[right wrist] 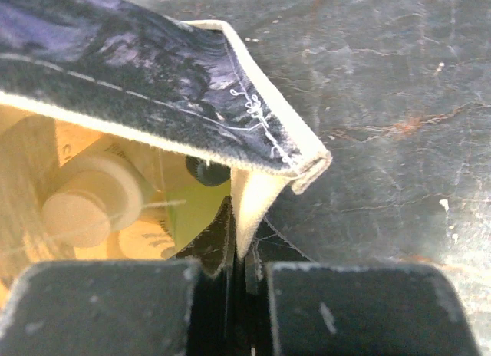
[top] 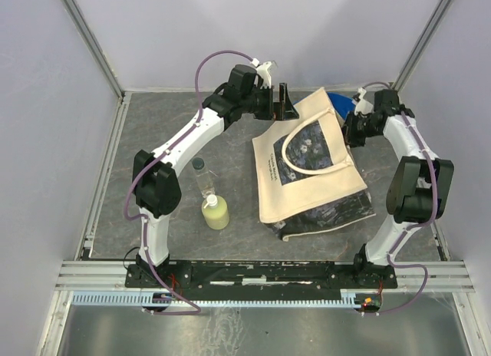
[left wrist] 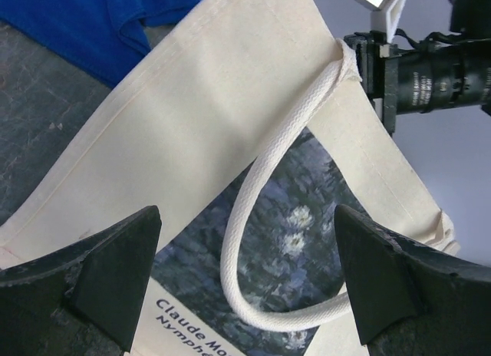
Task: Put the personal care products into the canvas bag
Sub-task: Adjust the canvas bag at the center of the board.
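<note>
Canvas bag (top: 278, 189) lies slumped on the surface (top: 153, 133), right of centre, mouth at the right side. Right pincer (right wrist: 238, 264) is pressed together on the rim fabric at a mouth corner, holding that edge up. Products show inside (a pale cap (right wrist: 77, 206), something yellow-green). Left pincer (left wrist: 247, 218) is spread wide and empty, over the strap handle (left wrist: 261, 187). Outside the bag: clear black-capped bottle (top: 202, 176) and yellow-green bottle (top: 216, 212), near the left arm. Judgement: canvas is soft, floppy and light, so a hem pinch suits. Bottles look rigid, probably slick; take them mid-body.
</note>
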Available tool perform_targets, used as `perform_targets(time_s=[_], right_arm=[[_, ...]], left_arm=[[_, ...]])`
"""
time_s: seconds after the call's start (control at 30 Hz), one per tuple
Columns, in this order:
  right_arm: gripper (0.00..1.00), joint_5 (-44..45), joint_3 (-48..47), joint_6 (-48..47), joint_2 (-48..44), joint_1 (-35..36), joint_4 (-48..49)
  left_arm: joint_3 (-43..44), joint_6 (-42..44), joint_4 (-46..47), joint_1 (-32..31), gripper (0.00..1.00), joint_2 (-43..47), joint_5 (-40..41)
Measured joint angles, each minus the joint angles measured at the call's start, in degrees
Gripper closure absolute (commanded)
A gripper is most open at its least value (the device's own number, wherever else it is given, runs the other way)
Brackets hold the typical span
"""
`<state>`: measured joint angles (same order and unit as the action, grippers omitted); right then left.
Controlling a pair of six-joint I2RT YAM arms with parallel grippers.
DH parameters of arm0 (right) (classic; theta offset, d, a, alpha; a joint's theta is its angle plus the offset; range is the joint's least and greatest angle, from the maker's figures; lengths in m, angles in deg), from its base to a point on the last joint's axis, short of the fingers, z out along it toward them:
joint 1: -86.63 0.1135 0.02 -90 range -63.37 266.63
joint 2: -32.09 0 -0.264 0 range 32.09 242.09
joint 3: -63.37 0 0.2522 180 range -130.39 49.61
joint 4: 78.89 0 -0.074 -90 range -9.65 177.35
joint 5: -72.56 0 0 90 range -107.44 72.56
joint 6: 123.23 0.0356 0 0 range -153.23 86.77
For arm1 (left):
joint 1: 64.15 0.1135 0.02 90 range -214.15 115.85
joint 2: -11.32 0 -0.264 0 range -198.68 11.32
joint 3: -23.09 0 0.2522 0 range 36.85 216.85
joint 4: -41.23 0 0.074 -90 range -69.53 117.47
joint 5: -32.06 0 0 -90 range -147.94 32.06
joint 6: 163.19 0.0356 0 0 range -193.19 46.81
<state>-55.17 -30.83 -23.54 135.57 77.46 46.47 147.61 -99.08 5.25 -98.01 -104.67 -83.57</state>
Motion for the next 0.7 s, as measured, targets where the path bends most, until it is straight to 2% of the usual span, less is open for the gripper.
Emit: perform_targets(time_s=[0.23, 0.53, 0.7], right_arm=[[1.00, 5.90, -13.35, -0.59, -2.25, 6.23, -12.00], [1.00, 13.55, -31.30, -0.63, -2.58, 9.31, -27.69], [0.99, 17.62, -35.98, -0.59, -3.87, 10.49, -32.48]], left_arm=[[0.96, 0.81, 0.07, 0.00, 0.00, 0.15, -0.02], [0.57, 3.34, 0.09, 0.00, 0.00, 1.18, -0.22], [0.42, 5.09, -0.87, 0.46, 0.00, 3.85, -0.20]])
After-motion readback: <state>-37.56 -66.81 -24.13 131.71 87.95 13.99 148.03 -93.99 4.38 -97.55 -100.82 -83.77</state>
